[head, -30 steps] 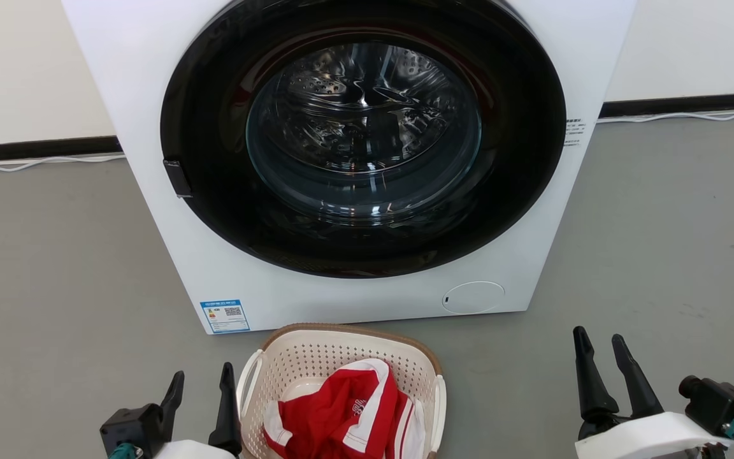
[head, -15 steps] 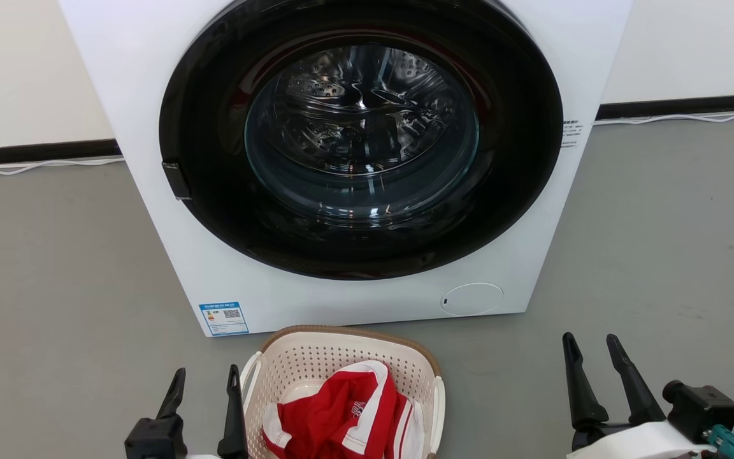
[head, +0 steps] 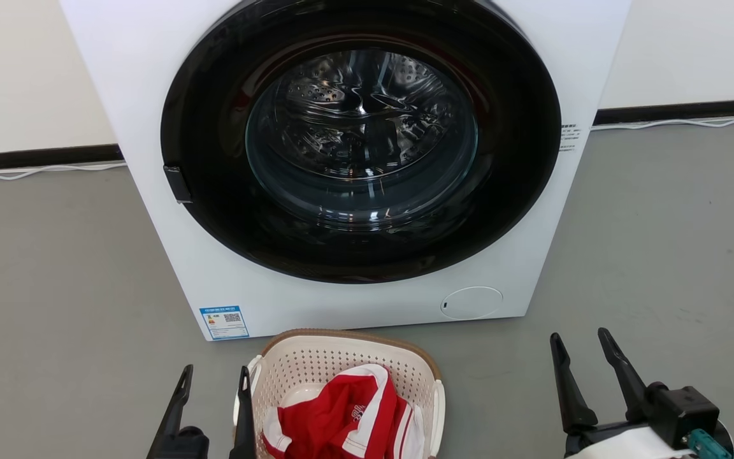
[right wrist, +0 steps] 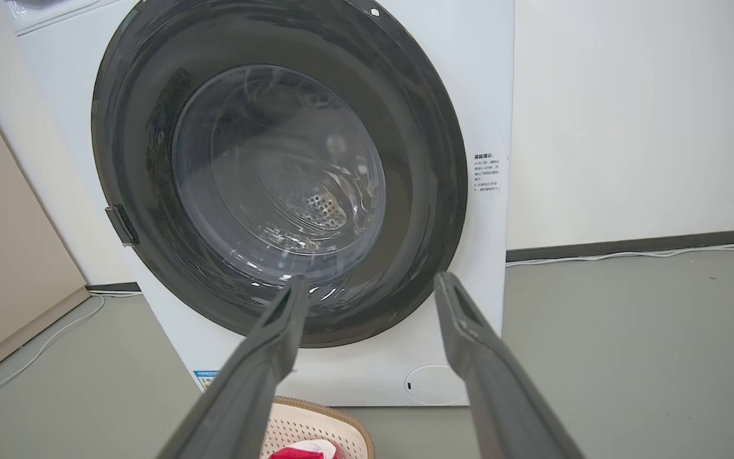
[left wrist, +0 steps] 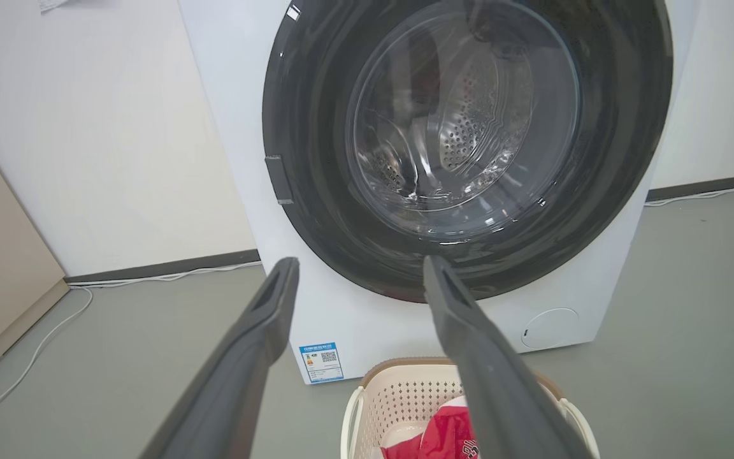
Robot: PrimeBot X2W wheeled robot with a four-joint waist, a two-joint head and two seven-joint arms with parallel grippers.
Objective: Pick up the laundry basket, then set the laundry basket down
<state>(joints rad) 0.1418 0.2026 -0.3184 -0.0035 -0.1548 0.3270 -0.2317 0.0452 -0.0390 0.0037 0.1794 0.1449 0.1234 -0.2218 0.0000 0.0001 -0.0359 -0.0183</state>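
On the floor (head: 55, 287) before the washer (head: 150, 95), cream perforated laundry basket (head: 341, 357), brown rim, red-white garment (head: 335, 421) inside, left gripper (head: 215, 370) and right gripper (head: 578, 335) wide open, empty, both closer in than before.

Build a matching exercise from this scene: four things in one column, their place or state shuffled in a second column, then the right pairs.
1. laundry basket
2. red and white garment
3. washer door
4. right gripper

A. shut
B. open, holding nothing, off to the basket's right
C. standing on the floor
D. lying inside the basket

Pairs: 1-C, 2-D, 3-A, 4-B
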